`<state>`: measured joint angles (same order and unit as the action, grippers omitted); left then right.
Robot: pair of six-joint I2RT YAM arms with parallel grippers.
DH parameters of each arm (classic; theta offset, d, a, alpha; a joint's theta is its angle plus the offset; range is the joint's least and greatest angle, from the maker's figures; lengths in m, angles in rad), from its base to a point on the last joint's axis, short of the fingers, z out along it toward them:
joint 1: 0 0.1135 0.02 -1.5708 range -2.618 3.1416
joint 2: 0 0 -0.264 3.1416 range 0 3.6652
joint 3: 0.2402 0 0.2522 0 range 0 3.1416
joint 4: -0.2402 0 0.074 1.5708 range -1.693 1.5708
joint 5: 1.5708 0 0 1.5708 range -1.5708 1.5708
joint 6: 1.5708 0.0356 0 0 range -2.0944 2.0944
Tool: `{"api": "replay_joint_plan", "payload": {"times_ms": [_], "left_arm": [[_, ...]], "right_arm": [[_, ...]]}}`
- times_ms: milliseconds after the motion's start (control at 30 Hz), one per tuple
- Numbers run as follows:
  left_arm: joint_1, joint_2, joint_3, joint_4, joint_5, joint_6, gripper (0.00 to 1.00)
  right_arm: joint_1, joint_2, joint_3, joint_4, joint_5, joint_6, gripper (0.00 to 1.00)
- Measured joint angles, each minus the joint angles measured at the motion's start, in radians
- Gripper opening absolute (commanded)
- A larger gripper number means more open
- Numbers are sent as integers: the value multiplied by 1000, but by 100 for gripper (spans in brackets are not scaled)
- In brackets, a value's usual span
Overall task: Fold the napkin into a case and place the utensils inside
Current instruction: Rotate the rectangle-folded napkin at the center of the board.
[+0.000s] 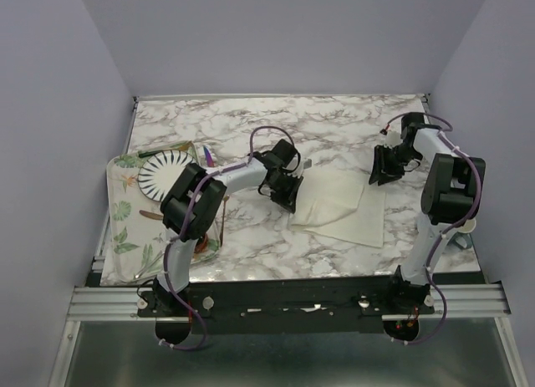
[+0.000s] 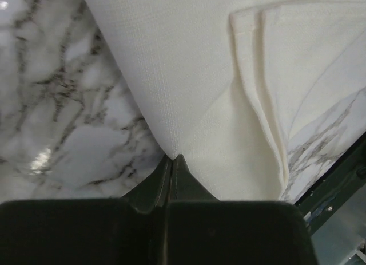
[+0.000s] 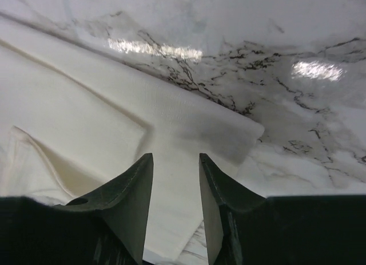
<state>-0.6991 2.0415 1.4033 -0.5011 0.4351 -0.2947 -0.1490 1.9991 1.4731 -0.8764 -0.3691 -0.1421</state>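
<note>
- The napkin (image 1: 343,207) lies partly folded, right of the middle of the desk (image 1: 251,119) and nearer its near edge than its far one.
- My left gripper (image 2: 173,161) is pressed together on the napkin's left edge. In the left wrist view the cloth rises into the fingertips, so I judge the pinch has caught. I can't tell how many layers it holds.
- My right gripper (image 3: 176,162) is spread and holds nothing. Its fingers hang over the cloth just beside the napkin's far right corner, which lies flat on the desk.
- As I read it, the step in hand is to grip both ends of one side and carry that side over for the next fold.
- To do it well, I lower the right fingers until they bracket the corner's edge, then close. I don't lift until both ends are held.
- I raise both ends level, together and low, so the loose folded layers don't slide open.
- A shallow left pinch could slip, so I watch that wrist view as tension comes on.
</note>
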Motion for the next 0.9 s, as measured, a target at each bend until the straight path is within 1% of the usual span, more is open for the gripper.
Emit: {"api": "replay_joint_plan", "payload": {"times_ms": [67, 100, 133, 167, 200, 233, 267, 300, 400, 467, 533, 600, 667, 767, 900], "left_arm": [[23, 23, 45, -34, 0, 42, 0], [52, 42, 79, -56, 0, 79, 1], [75, 55, 105, -74, 0, 103, 5], [94, 64, 124, -85, -1, 124, 11], [121, 82, 161, -109, -5, 169, 29], [150, 101, 198, -127, -8, 208, 37], [180, 129, 253, -151, -10, 264, 43], [202, 151, 296, -162, -13, 303, 52], [261, 194, 399, -190, -15, 405, 62], [298, 195, 430, -191, 2, 458, 65], [325, 182, 434, -176, 30, 486, 66], [347, 150, 412, -152, 58, 506, 67], [355, 99, 369, -131, 94, 521, 67], [341, 41, 329, -110, 136, 526, 65], [282, 0, 303, -99, 146, 525, 53]], "right_arm": [[7, -5, -32, -5, 7, -14, 42], [13, -10, -56, -5, 10, -19, 42], [18, -20, -87, -11, 9, -23, 42], [20, -29, -109, -15, 9, -25, 42], [27, -55, -161, -14, -2, -27, 43], [33, -72, -187, -15, -5, -29, 45], [50, -112, -241, -24, -22, -34, 46], [69, -141, -281, -35, -42, -36, 47], [137, -212, -376, -69, -158, -46, 50], [182, -248, -392, -109, -258, -50, 50], [201, -278, -380, -127, -318, -50, 50], [200, -300, -331, -151, -344, -50, 50], [196, -306, -253, -146, -343, -49, 48], [195, -298, -176, -125, -321, -49, 44], [192, -220, -80, -101, -199, -56, 40]]}}
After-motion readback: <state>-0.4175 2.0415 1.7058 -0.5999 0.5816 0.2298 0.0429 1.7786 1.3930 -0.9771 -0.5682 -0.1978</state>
